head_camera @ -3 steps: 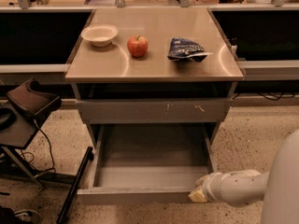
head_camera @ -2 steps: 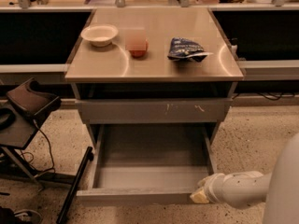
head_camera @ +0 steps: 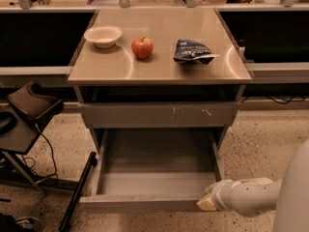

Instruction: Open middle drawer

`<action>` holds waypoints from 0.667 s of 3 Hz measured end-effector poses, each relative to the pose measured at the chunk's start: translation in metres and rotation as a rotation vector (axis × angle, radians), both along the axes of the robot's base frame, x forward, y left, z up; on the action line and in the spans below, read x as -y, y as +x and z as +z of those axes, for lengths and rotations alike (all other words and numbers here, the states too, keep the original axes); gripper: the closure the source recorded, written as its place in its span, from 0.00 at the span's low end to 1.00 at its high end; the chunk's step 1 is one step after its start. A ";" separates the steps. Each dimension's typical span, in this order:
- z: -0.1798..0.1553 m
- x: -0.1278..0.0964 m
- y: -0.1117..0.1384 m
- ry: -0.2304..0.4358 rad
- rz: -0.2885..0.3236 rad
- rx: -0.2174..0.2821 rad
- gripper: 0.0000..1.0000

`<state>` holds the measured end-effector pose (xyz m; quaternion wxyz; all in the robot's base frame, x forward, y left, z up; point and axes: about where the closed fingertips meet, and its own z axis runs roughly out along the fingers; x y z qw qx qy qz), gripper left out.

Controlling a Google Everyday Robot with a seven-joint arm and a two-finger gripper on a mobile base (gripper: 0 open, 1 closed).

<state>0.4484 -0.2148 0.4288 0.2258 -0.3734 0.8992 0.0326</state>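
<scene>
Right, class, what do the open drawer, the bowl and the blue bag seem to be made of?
The middle drawer: probably sheet metal, matte grey, thin flat walls. The bowl: pale, smooth, dull; plastic or ceramic, hard to tell. The blue bag: crinkled glossy foil or plastic film. The gripper sits at the drawer's front right corner.

Bowl (head_camera: pixel 103 35), red apple (head_camera: pixel 142 48), blue snack bag (head_camera: pixel 193 51) on countertop (head_camera: pixel 159 72), black chair (head_camera: pixel 33 105)
</scene>
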 end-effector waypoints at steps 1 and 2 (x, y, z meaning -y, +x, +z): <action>0.000 0.000 0.000 0.000 0.000 0.000 0.57; 0.000 0.000 0.000 0.000 0.000 0.000 0.34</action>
